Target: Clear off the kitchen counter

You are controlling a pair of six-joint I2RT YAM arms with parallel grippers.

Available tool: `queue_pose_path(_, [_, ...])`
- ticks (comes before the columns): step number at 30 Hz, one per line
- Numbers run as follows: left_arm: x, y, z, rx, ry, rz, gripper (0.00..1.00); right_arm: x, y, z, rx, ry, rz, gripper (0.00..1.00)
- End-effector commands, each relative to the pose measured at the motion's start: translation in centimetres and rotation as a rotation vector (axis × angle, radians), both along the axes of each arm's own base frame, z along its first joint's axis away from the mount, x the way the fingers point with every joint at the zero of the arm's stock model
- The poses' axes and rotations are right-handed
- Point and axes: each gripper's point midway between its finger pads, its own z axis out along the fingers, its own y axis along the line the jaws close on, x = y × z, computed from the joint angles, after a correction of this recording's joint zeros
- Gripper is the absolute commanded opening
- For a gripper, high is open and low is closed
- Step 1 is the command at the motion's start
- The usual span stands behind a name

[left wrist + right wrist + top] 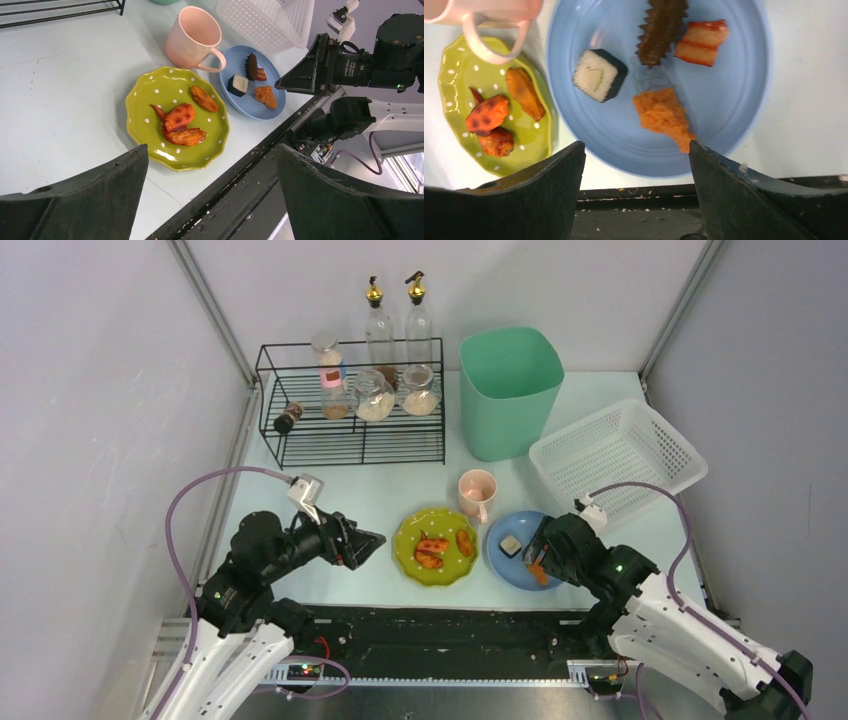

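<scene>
Already done: nothing that shows; every dish sits on the worktop [400, 485], the pale green surface under all of it.
Left to clear: green plate [436, 547] with three browned pieces, blue plate [500, 566] with four bits of food, pink mug [477, 492] just behind them.
Likely destinations: green bin [510, 390] for scraps, white basket [617, 455] for dishes, both far right.
Left hand [211, 147]: spread wide, holding nothing, hovering beside the green plate.
Right hand [636, 147]: fingers apart, nothing gripped, low over the blue plate's near edge by the orange piece [664, 117].
Stage: opening moves, I judge.
</scene>
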Motion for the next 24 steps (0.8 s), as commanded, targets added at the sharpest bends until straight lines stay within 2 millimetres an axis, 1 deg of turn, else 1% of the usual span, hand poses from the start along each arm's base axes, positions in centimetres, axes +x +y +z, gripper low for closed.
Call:
queue_pose_path(1, [-0.1, -0.4, 0.4, -0.006, -0.027, -0.031, 1.00, -1.3, -2.6, -0.3, -0.038, 0.050, -0.083, 0.79])
queue_pose_path(5, [-0.1, -0.4, 0.4, -0.006, -0.024, -0.032, 1.00, -1.3, -3.5, -0.2, -0.031, 0.059, -0.153, 0.78])
queue_pose_path(7, [-0.1, -0.5, 0.4, -0.005, -0.026, -0.035, 1.00, -0.6, -3.3, 0.2, -0.021, 0.036, -0.156, 0.78])
queue_pose_path(10, [-0.1, -0.5, 0.3, -0.005, -0.021, -0.036, 1.00, 1.8, -1.1, 2.3, 0.060, -0.062, -0.111, 0.77])
queue_pose_path(11, [-0.1, -0.5, 0.3, -0.003, -0.021, -0.036, 1.00, 2.5, -0.6, 3.0, 0.054, -0.080, -0.087, 0.76])
queue_pose_path(12, [-0.1, -0.5, 0.3, -0.003, -0.021, -0.036, 1.00, 3.6, 0.3, 4.9, 0.080, -0.122, -0.072, 0.76])
queue_pose_path(13, [-0.1, -0.5, 0.2, -0.002, -0.018, -0.036, 1.00, 4.1, 0.7, 4.8, 0.042, -0.111, -0.044, 0.75])
queue_pose_path(14, [0.0, -0.5, 0.2, -0.001, -0.017, -0.035, 1.00, 5.0, 1.3, 6.6, 0.053, -0.146, -0.033, 0.75])
queue_pose_path(15, [0.0, -0.5, 0.1, 0.001, -0.015, -0.034, 1.00, 5.5, 1.8, 6.5, 0.014, -0.135, -0.002, 0.76])
queue_pose_path(16, [0.1, -0.5, 0.1, 0.001, -0.015, -0.031, 1.00, 6.5, 2.5, 8.1, 0.032, -0.179, 0.008, 0.76])
queue_pose_path(17, [0.0, -0.5, 0.2, 0.001, -0.017, -0.032, 1.00, 7.0, 3.1, 8.1, 0.008, -0.186, 0.038, 0.76])
queue_pose_path(18, [0.1, -0.5, 0.2, 0.000, -0.018, -0.031, 1.00, 8.0, 4.0, 9.6, 0.036, -0.237, 0.049, 0.76])
queue_pose_path(19, [0.0, -0.4, 0.3, -0.002, -0.023, -0.030, 1.00, 8.5, 4.6, 9.6, 0.026, -0.250, 0.083, 0.77])
queue_pose_path(20, [0.1, -0.3, 0.3, -0.001, -0.025, -0.023, 1.00, 9.6, 5.5, 11.0, 0.058, -0.300, 0.090, 0.77])
queue_pose_path(21, [0.1, -0.3, 0.4, -0.003, -0.030, -0.019, 1.00, 10.1, 6.2, 11.0, 0.053, -0.303, 0.119, 0.77])
queue_pose_path(22, [0.1, -0.2, 0.4, -0.004, -0.032, -0.013, 1.00, 11.3, 7.2, 11.9, 0.069, -0.333, 0.131, 0.77])
queue_pose_path(24, [0.3, 0.0, 0.5, -0.004, -0.039, -0.002, 1.00, 12.7, 8.9, 13.3, 0.086, -0.379, 0.177, 0.77])
